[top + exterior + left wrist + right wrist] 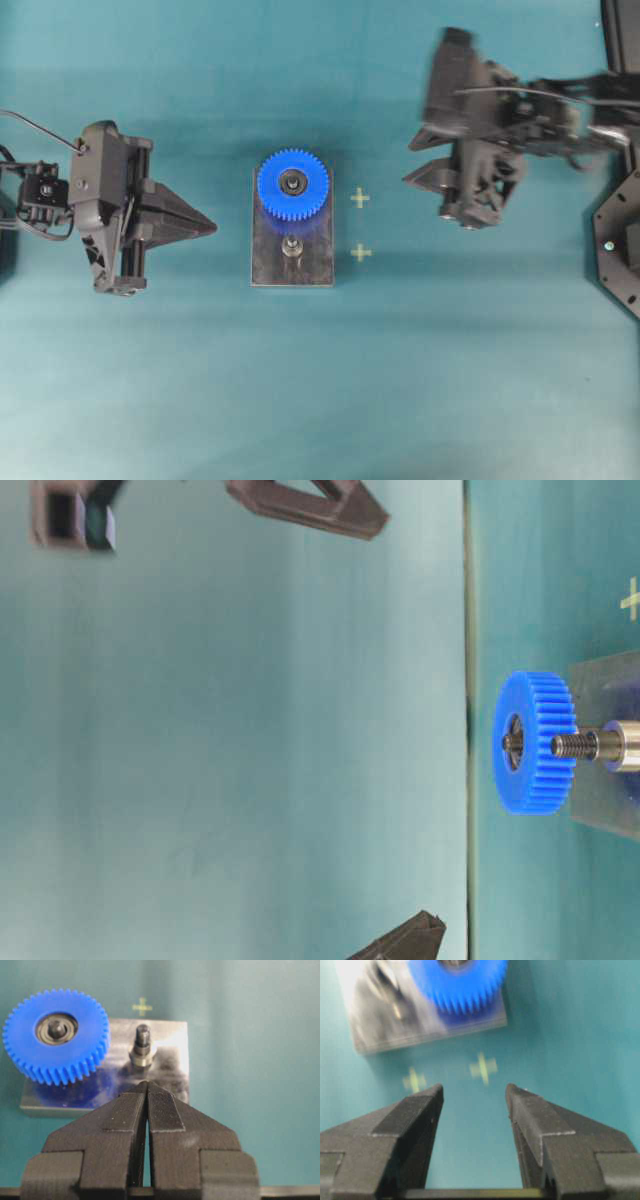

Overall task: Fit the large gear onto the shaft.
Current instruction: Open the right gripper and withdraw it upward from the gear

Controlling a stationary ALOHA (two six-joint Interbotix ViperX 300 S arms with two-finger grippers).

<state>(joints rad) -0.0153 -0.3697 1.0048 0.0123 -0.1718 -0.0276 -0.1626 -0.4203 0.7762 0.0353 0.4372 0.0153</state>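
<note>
Large gear (292, 184) seated on shaft (56, 1027), left gripper (208, 227) closed, right gripper (474, 1097) apart, empty.

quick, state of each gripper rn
left gripper: closed, holding nothing.
right gripper: open, holding nothing.

text: none readable | signs: two yellow crosses (360, 198) on mat (480, 380)

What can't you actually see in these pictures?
- Shaft under the large gear: overhead view, hidden by the gear except its tip.
- Plate: right wrist view, motion-blurred and cut off by the top edge.
- Right tool: table-level view, mostly cropped.
</note>
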